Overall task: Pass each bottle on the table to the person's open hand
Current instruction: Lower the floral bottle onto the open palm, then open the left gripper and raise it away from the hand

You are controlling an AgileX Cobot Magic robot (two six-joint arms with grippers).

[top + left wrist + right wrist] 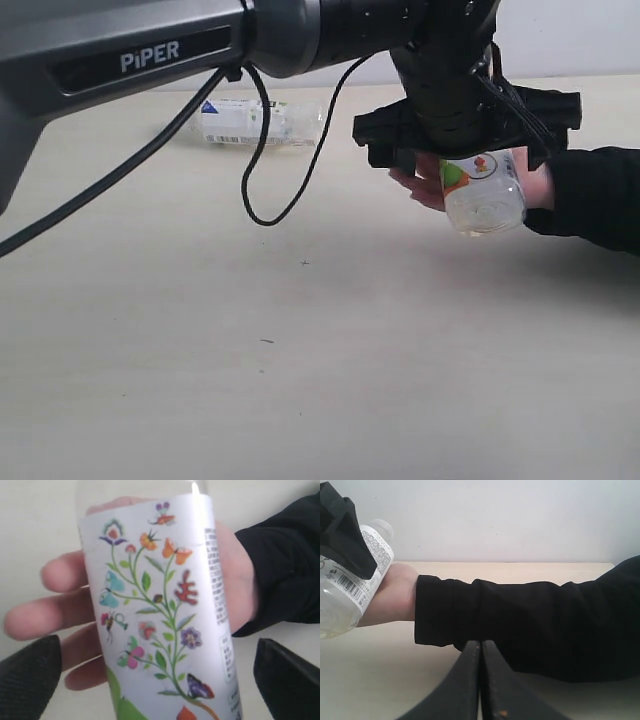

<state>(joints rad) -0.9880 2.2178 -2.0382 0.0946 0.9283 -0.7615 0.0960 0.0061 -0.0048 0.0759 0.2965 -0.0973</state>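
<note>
A pale beige wood-grain worktop [300, 380] runs back to a plain white wall. Above its far right side the floral bottle [160, 610] lies across the person's open hand [65, 595], label against the palm, its clear base showing below the hand's edge in the exterior view. The left gripper [157, 645] straddles it, with its dark fingers [30, 680] standing either side of the label. The wrist view shows a strip of background between each finger and the plastic, so I cannot tell whether they pinch the bottle out of sight or are off it. Judged from that, the step in hand is the release, and it is best done slowly. Let the palm take the weight first, spread the fingers evenly so neither drags the label sideways, then lift straight away from the hand, clear of the black sleeve [600, 200]. A round bottle could roll off a flat palm if nudged. The right gripper [480, 647] sits low beside the sleeve, fingers pressed together on nothing. A white-blue bottle [255, 122] lies on its side well apart, at the worktop's far left, awaiting its own handover.
</note>
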